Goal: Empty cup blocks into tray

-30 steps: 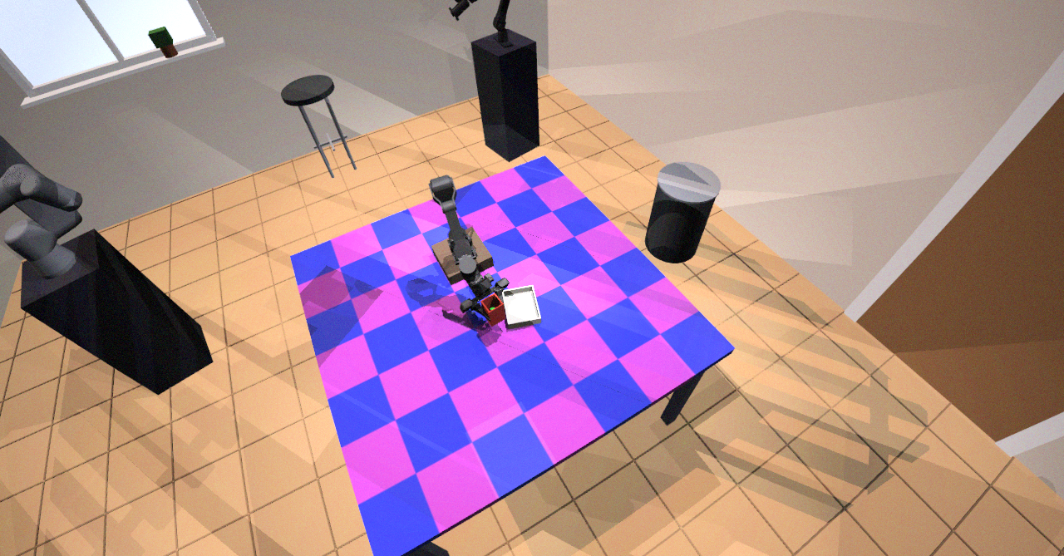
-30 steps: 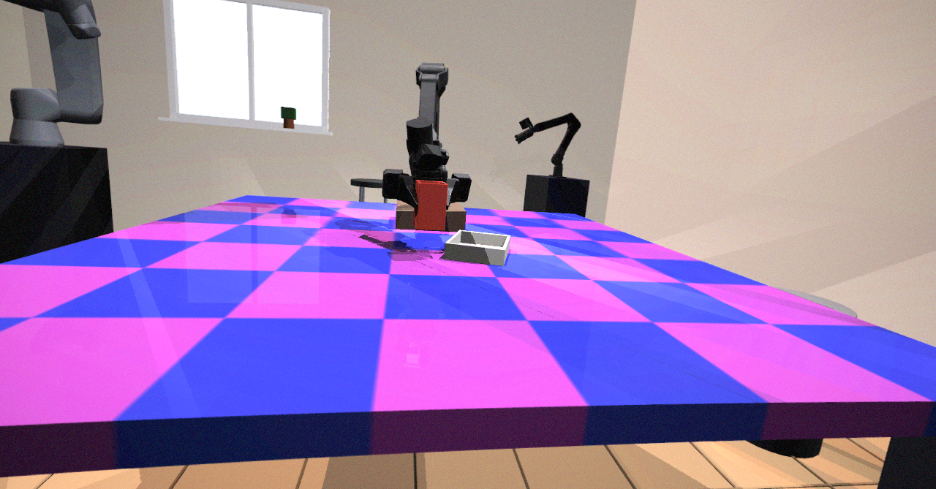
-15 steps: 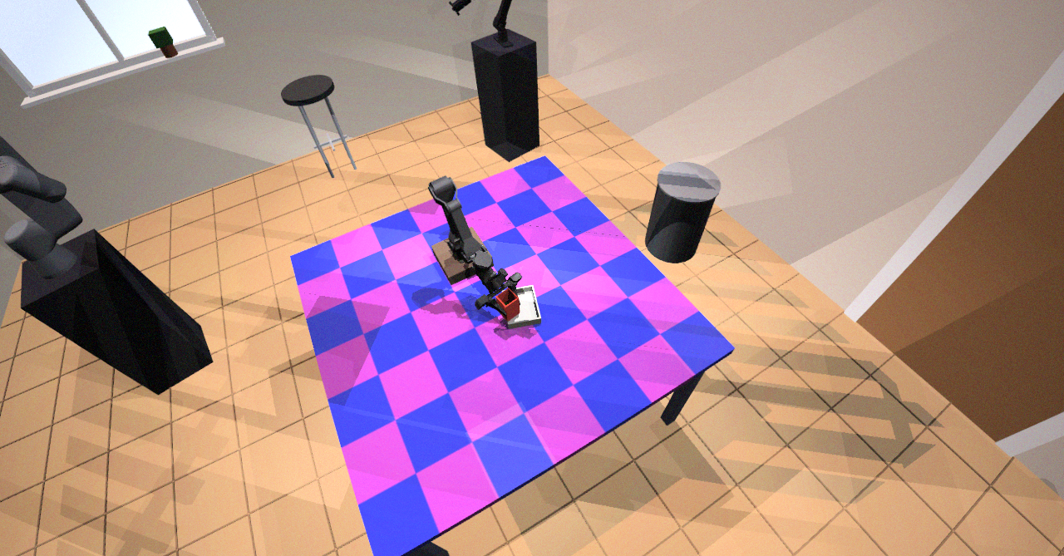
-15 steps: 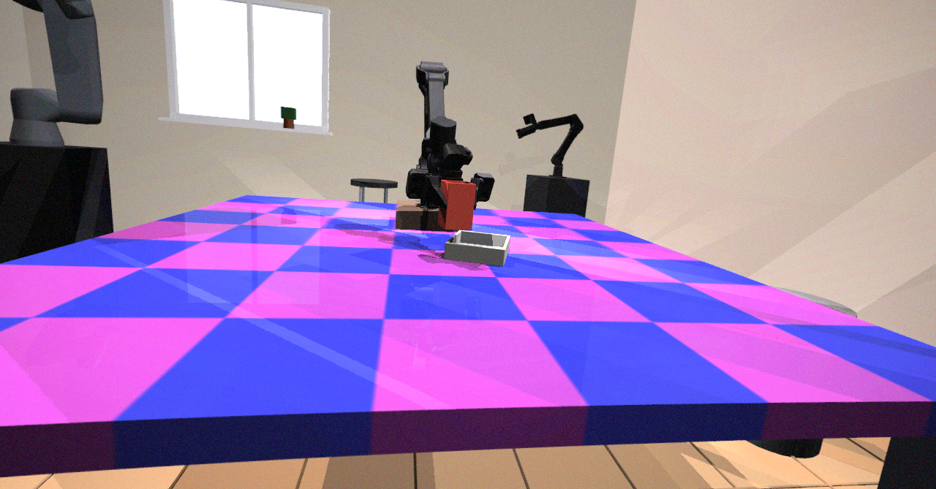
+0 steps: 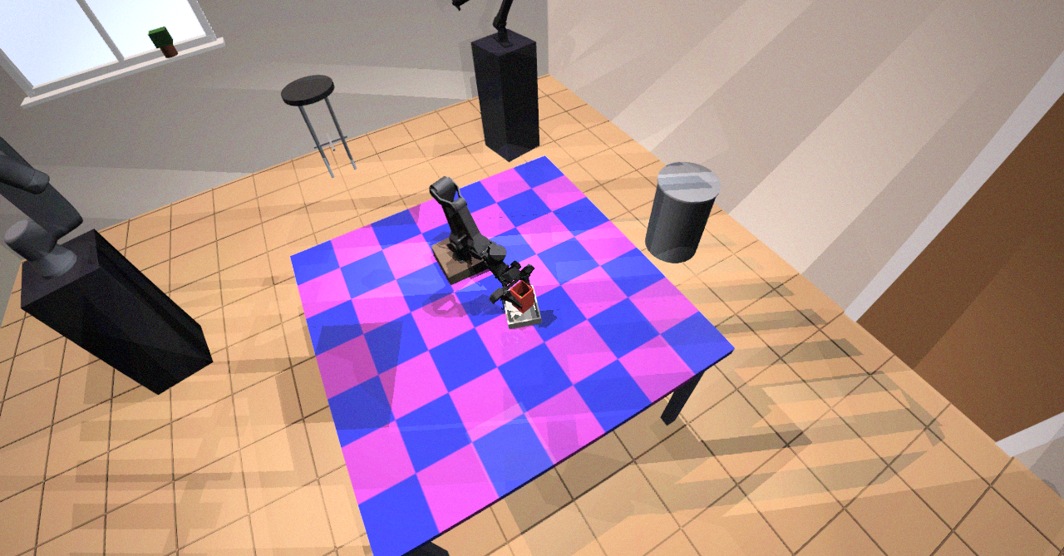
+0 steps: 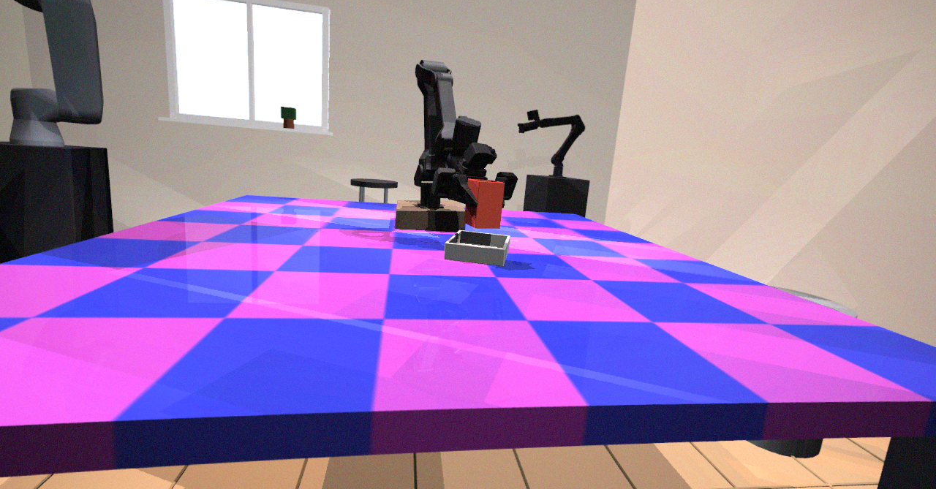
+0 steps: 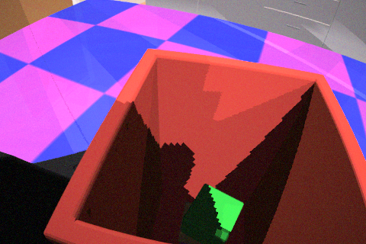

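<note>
The tool, at the end of the black arm, is clamped on the red cup, one finger to each side. The cup is square in section, close to upright, with its open mouth upward; it is held clear of the checkered surface. Low inside the cup lies a green block, partly in shadow; whether others lie with it cannot be told. The shallow tray, pale-walled, rests on the surface. Seen from above, the cup overlaps the tray's end nearer the arm; seen from the side, it appears behind and above the tray, apart from it. The arm stands on a brown base block. Beyond the surface stand a round stool and a grey cylinder.
</note>
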`<state>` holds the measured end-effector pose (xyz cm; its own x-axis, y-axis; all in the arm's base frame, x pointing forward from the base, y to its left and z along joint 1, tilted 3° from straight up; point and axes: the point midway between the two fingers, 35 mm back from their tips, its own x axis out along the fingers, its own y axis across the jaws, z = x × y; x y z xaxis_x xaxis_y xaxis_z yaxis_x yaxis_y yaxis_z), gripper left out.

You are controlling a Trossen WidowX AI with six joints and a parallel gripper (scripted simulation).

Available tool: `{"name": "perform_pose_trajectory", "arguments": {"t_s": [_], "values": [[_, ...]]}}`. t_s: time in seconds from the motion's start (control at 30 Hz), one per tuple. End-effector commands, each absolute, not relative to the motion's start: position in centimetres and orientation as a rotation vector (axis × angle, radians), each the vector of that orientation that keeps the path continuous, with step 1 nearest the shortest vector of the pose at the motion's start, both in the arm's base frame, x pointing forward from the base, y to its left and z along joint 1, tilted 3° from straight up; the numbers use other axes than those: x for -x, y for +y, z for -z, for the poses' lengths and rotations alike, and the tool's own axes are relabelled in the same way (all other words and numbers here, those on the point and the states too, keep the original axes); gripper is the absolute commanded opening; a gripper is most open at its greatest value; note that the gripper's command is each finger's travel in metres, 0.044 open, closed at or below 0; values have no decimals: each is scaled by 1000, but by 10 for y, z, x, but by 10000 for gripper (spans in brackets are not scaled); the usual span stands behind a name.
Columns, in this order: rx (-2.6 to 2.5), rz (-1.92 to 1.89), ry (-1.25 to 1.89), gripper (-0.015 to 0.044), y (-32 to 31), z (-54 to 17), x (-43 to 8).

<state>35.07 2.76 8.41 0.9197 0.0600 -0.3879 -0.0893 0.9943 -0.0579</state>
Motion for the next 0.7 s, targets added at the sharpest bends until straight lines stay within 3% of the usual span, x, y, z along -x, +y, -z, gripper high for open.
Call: {"name": "perform_pose_trajectory", "arguments": {"t_s": [0.0,0.67], "values": [[72,-88,384,0,40,-88,-354],[-262,-22,394,0,40,-87,-354]]}}
